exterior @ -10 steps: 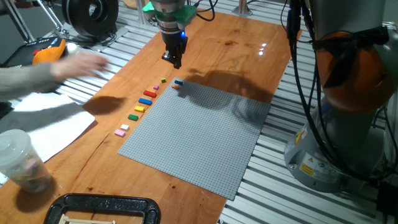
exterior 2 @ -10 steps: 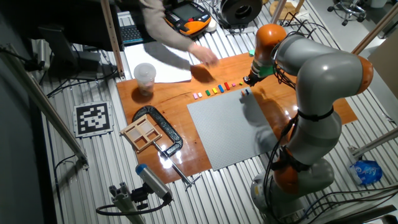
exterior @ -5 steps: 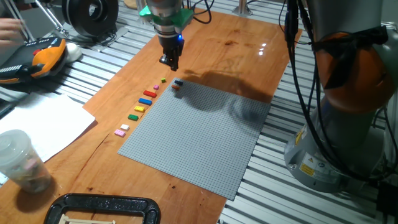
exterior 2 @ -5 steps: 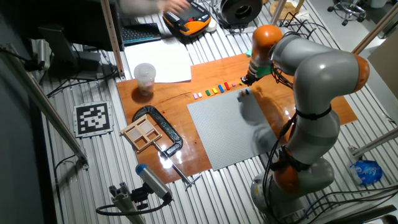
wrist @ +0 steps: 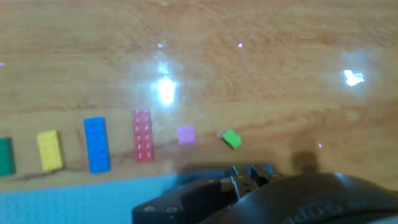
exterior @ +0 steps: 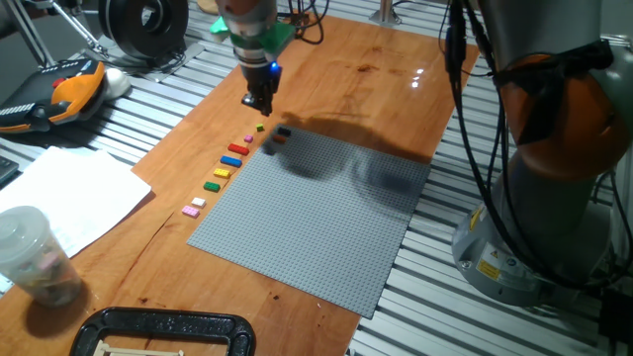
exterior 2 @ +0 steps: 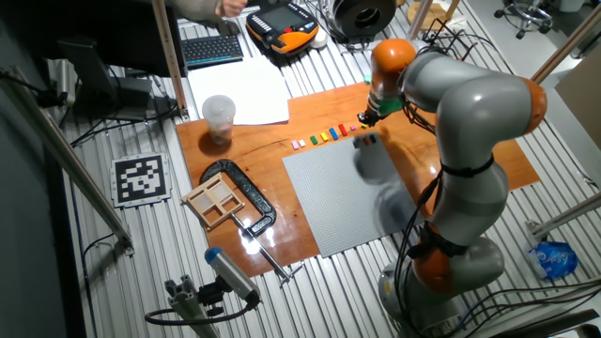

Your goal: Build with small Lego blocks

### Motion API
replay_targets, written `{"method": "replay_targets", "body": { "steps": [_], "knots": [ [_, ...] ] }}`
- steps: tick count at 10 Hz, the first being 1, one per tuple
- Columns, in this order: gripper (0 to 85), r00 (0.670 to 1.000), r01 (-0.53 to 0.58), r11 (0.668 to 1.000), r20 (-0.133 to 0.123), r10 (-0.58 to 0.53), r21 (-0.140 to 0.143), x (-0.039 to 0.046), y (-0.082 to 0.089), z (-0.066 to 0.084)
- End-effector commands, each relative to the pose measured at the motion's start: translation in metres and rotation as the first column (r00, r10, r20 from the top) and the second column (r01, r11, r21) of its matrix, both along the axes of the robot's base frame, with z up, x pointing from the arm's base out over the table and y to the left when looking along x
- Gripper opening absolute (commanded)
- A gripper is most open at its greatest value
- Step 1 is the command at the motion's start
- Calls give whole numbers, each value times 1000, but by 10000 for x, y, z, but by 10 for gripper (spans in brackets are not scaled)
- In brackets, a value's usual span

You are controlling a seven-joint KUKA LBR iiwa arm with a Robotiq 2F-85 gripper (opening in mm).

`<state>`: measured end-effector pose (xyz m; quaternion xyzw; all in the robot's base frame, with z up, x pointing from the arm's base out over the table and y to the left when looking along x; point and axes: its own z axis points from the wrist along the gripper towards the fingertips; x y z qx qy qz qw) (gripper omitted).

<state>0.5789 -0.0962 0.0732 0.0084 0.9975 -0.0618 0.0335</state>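
Gripper: the gripper (exterior: 259, 103) hung above the wooden table (exterior: 376, 69), just past the far end of the brick row; fingers pointed down. The jaws were nearly closed; whether there was anything between them could not be told from any view.

Arm: the orange and grey arm (exterior 2: 470, 103) reached over the table from its base at the table's edge.

Row of bricks: the small Lego blocks (exterior: 226, 164) lay in a line on the wood, just beside the long edge of the baseplate. In the hand view, in order: a green brick (wrist: 5, 155) cut by the frame edge, a yellow brick (wrist: 49, 150), a blue brick (wrist: 96, 144), a red brick (wrist: 142, 135), a small pink brick (wrist: 186, 134) and a tiny green piece (wrist: 231, 139), tilted out of line.

Near end of row: a pink and white pair (exterior: 194, 207) closed the row on the other side.

On baseplate: two small bricks, dark and orange (exterior: 281, 134), sat on the corner of the grey baseplate (exterior: 316, 213) nearest the gripper.

Surroundings: paper sheet (exterior: 59, 193), plastic cup (exterior: 28, 252), black clamp (exterior: 163, 331), orange handheld pendant (exterior: 61, 89).
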Motion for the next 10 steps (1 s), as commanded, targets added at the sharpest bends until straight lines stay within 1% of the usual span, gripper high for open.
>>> {"method": "replay_targets", "body": {
  "steps": [1, 2, 4, 6, 7, 8, 9, 10],
  "knots": [
    [170, 1000, 4, 1000, -3, -4, -6, 8, -3, -32],
    [170, 1000, 14, 1000, -11, -14, -5, -18, 14, -32],
    [170, 999, 41, 999, -14, -41, -13, -168, 89, -1],
    [170, 999, 48, 999, -24, -48, 5, -228, 126, -33],
    [170, 998, 55, 998, -36, -54, 35, -244, 141, -51],
    [170, 998, 53, 998, -41, -51, 39, -253, 156, -83],
    [170, 998, 48, 997, -49, -45, 59, -240, 156, -107],
    [170, 998, 49, 997, -47, -46, 56, -240, 167, -133]
  ]
}}
